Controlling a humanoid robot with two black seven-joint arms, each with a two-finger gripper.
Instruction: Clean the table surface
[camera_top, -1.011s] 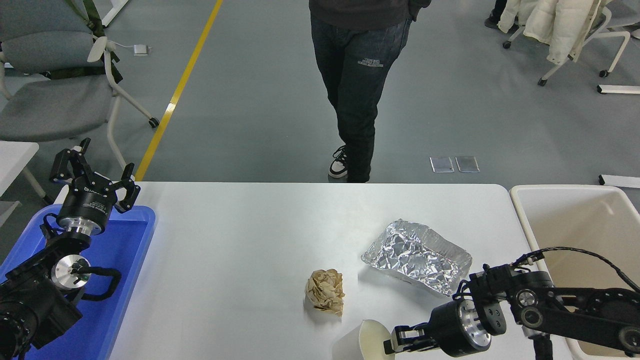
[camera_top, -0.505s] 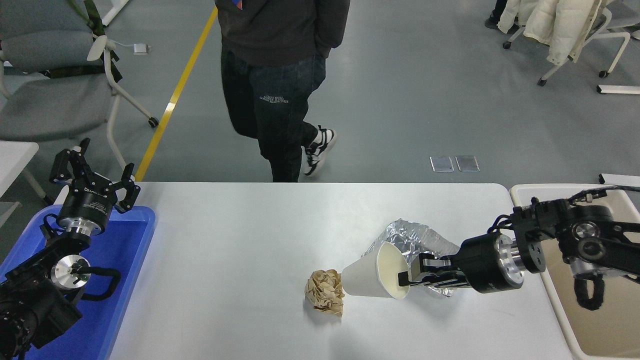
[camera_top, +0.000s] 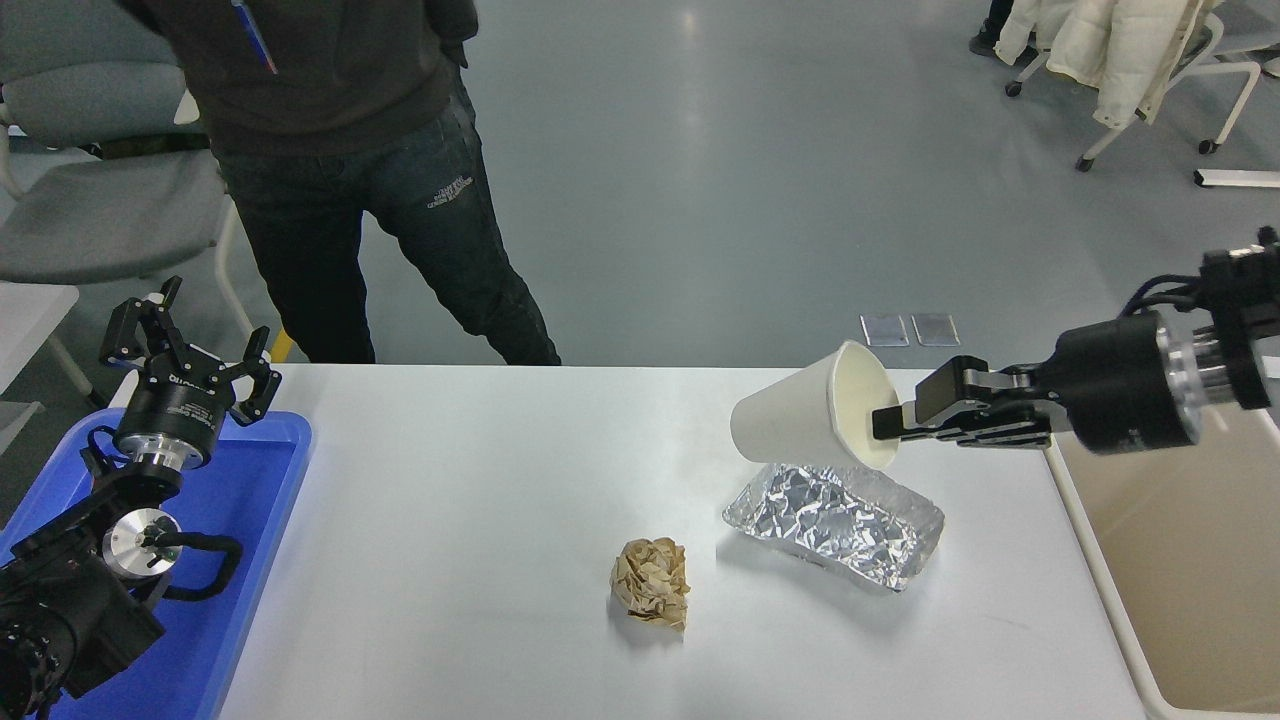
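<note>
A white paper cup (camera_top: 800, 415) is being held by its rim in the right claw (camera_top: 893, 424), tipped sideways in the air above the crumpled foil tray (camera_top: 833, 512), not yet over the beige bin (camera_top: 1100, 560) at the right edge. The white surface (camera_top: 480, 520) is being cleared but is judged far from done: the foil tray and a crumpled brown paper ball (camera_top: 651, 583) are lying on it near the middle. The left claw (camera_top: 190, 350) is being kept wide over the blue tray (camera_top: 250, 520) at lower left, holding nothing.
</note>
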